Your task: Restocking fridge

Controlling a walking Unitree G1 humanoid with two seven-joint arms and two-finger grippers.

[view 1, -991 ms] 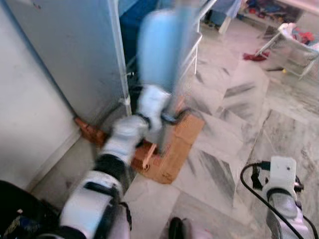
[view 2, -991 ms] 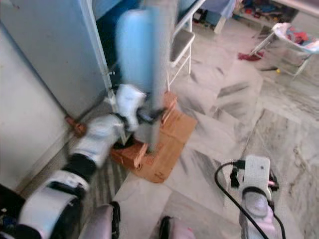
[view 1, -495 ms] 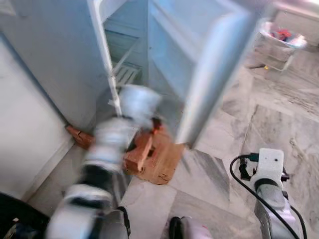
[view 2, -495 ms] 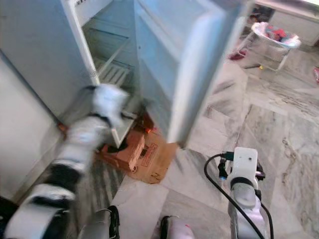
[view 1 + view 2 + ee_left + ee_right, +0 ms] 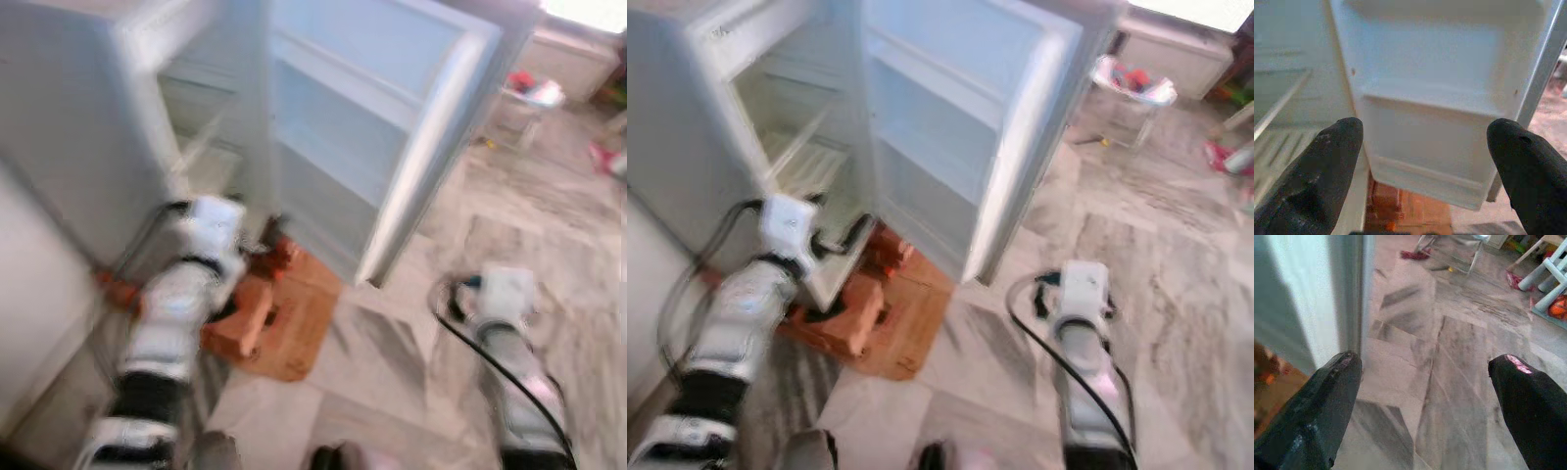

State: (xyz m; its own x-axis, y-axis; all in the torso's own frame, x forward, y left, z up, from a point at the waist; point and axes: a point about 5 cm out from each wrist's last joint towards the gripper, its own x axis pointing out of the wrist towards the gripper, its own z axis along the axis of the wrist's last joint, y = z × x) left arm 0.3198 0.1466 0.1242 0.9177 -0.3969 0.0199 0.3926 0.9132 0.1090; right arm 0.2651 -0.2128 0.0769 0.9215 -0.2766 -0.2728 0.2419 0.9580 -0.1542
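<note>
The pale fridge (image 5: 686,127) stands open, and its door (image 5: 950,127) is swung wide to the right with bare door shelves (image 5: 1425,103). Inside are wire shelves (image 5: 798,157) with nothing on them. My left gripper (image 5: 1425,142) is open and holds nothing. It hovers low by the front edge of the fridge body, and its fingers (image 5: 854,231) point at the door's inner side. My right gripper (image 5: 1425,377) is open and holds nothing. It hangs over the floor just right of the door's outer edge (image 5: 1352,293).
Red bricks (image 5: 847,318) and a flat brown cardboard piece (image 5: 911,328) lie under the fridge's front. Grey marble floor (image 5: 1176,255) spreads to the right. A white rack (image 5: 1136,83) with clothes stands at the back right. A wall (image 5: 29,323) closes the left side.
The fridge door has swung from nearly shut to wide open. My left arm has come off the door and is now at the fridge's lower front. The camera has shifted.
</note>
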